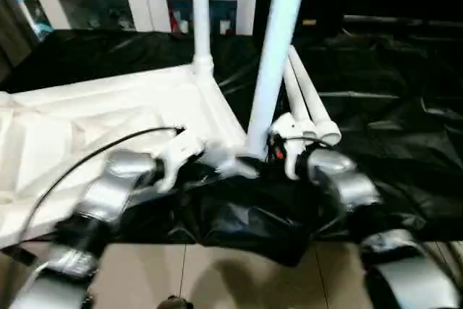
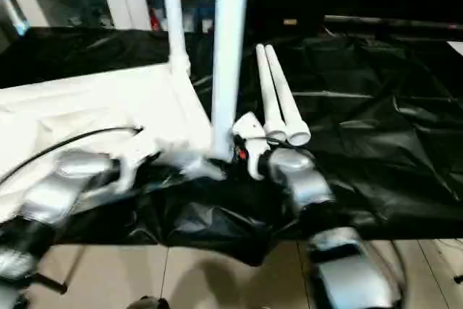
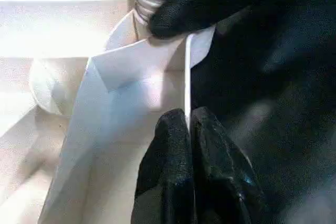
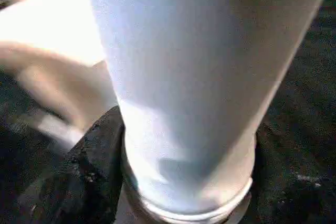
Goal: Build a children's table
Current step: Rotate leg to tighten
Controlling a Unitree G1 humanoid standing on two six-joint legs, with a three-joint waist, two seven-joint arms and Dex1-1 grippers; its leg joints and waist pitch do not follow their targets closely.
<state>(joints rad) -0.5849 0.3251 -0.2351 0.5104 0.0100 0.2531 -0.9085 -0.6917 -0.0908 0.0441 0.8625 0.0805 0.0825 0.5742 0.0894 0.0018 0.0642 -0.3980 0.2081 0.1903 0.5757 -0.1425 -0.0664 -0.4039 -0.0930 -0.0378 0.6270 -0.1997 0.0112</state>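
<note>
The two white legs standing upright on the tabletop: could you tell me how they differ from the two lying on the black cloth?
The two upright legs, the far one and the near one, stand at corners of the upturned tabletop; the two spare legs lie loose, side by side, on the black cloth. The right hand is at the near upright leg's base; nothing touches the spares. All four are white tapered tubes.

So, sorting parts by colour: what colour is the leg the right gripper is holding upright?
White; the leg shows best in the right wrist view.
</note>
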